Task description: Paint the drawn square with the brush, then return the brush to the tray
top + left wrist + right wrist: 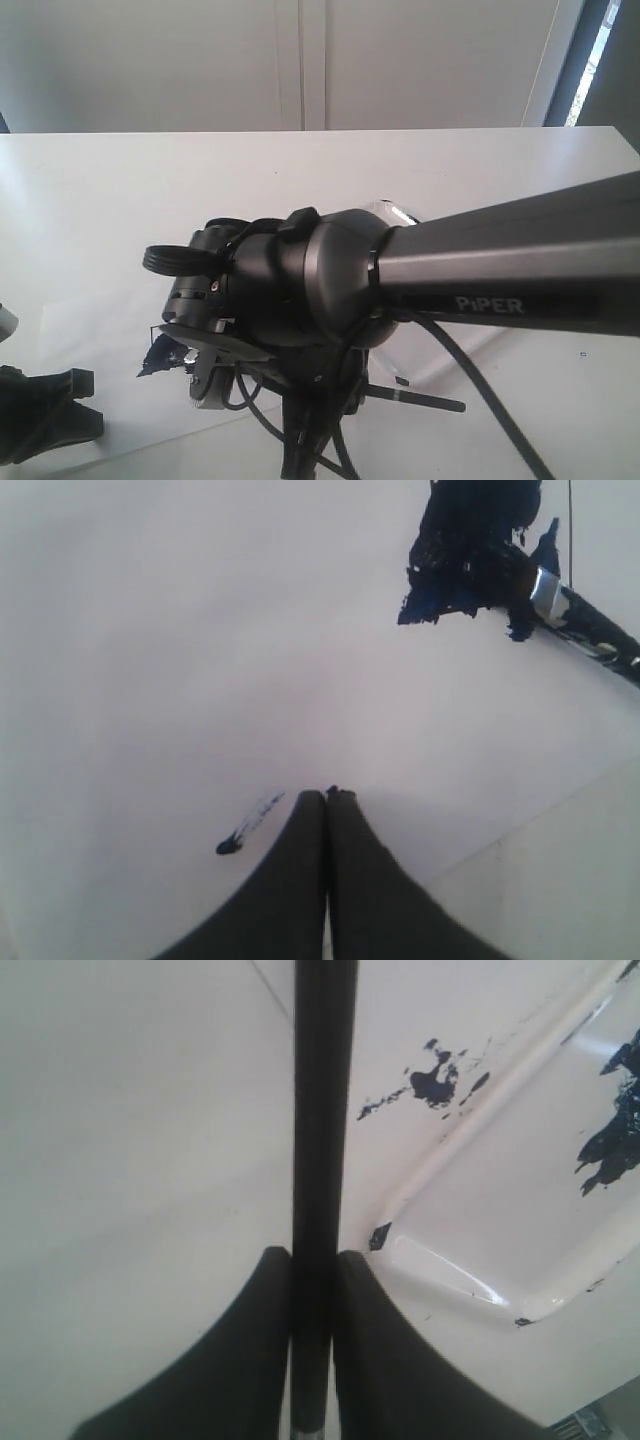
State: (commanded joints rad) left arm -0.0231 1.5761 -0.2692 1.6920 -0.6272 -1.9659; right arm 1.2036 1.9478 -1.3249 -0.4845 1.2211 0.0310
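Observation:
The drawn square (470, 550) on the white paper is blotched with dark blue paint, which also shows under the arm in the exterior view (158, 357). The brush (560, 605) lies with its silver ferrule and tip on that blotch. My right gripper (315, 1255) is shut on the brush's black handle (322, 1140), low over the paper (205, 385). The handle's far end (430, 402) sticks out to the right under the arm. The clear tray (500, 1210) with dark paint flecks lies beside the handle. My left gripper (327, 795) is shut and holds nothing, at the lower left (45, 412).
The right arm (480, 265) crosses the middle of the exterior view and hides most of the tray and paper. A small stray paint smear (245, 830) marks the paper next to the left fingertips. The paper's edge (520, 820) runs close by.

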